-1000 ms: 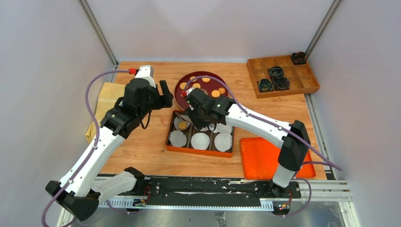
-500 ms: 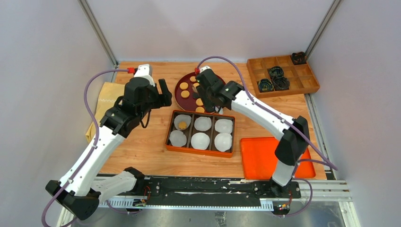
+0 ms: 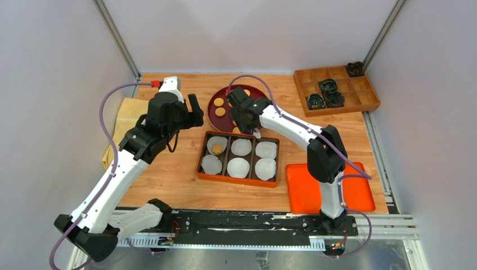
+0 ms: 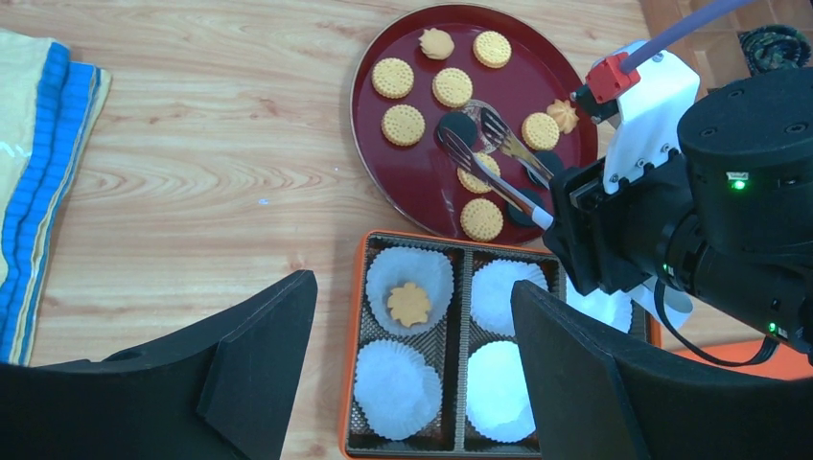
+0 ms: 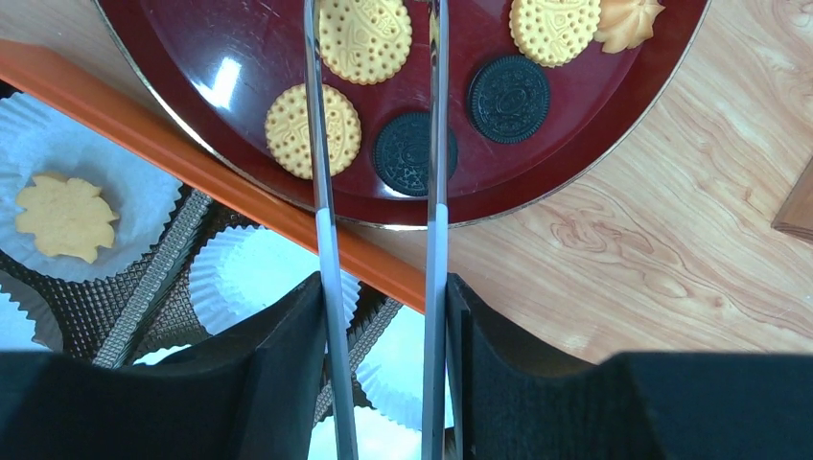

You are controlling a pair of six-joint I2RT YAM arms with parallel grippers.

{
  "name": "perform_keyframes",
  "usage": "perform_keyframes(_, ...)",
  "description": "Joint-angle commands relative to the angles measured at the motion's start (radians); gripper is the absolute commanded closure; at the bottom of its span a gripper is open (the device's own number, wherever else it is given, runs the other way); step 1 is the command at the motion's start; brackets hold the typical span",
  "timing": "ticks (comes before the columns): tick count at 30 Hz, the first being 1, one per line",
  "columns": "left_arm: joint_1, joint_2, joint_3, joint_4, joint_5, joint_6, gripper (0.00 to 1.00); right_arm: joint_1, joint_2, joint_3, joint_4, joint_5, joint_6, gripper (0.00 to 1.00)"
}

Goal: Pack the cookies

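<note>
The cookies [image 4: 393, 78], tan, black and knobbly orange ones, lie on a dark red plate [image 3: 212, 111]. One flower-shaped cookie [image 4: 409, 304] sits in the far-left paper cup of the orange box [image 3: 237, 180]. My right gripper [image 5: 382, 287] holds metal tongs [image 5: 326, 220]. The tongs [image 4: 499, 168] reach over the plate with their arms apart, and I see nothing pinched between them. A tan cookie [image 5: 364, 38] and a black one [image 5: 414, 153] lie below the tongs. My left gripper [image 4: 412, 287] hovers open left of the red plate, holding nothing.
The box holds several white fluted paper cups [image 4: 398, 388]. A wooden compartment tray [image 3: 336, 90] with black items stands at the back right. An orange lid [image 3: 329, 188] lies right of the box. A yellow cloth [image 3: 126, 121] lies at the left edge.
My right gripper has carried the tongs from above the box back over the red plate. The left arm has stayed still.
</note>
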Motion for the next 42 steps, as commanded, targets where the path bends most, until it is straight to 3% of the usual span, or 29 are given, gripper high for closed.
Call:
perform_keyframes(1,0.009,0.007,-0.014,0.003,-0.014,0.008,0.2,-0.031,0.01,0.029,0.016,-0.016,-0.007,0.52)
perform_keyframes(7,0.012,0.006,-0.019,0.006,-0.006,0.006,0.19,-0.066,0.064,0.062,0.016,-0.061,0.001,0.52)
perform_keyframes(11,0.014,0.006,-0.028,0.007,-0.005,0.007,0.19,-0.08,0.095,0.078,0.016,-0.099,0.009,0.57)
perform_keyframes(15,0.017,0.009,-0.037,0.007,-0.001,0.006,0.19,-0.088,0.079,0.082,0.014,-0.117,0.021,0.83)
perform_keyframes(19,0.018,0.004,-0.035,0.007,0.005,0.004,0.2,-0.088,0.009,0.051,0.015,-0.125,0.023,1.0)
perform_keyframes(32,0.023,0.028,-0.052,0.03,0.036,-0.026,0.21,-0.06,-0.472,-0.23,0.005,-0.175,0.05,1.0)
perform_keyframes(42,0.023,0.057,-0.059,0.049,0.064,-0.035,0.22,0.134,-0.65,-0.437,-0.085,-0.153,0.143,1.0)
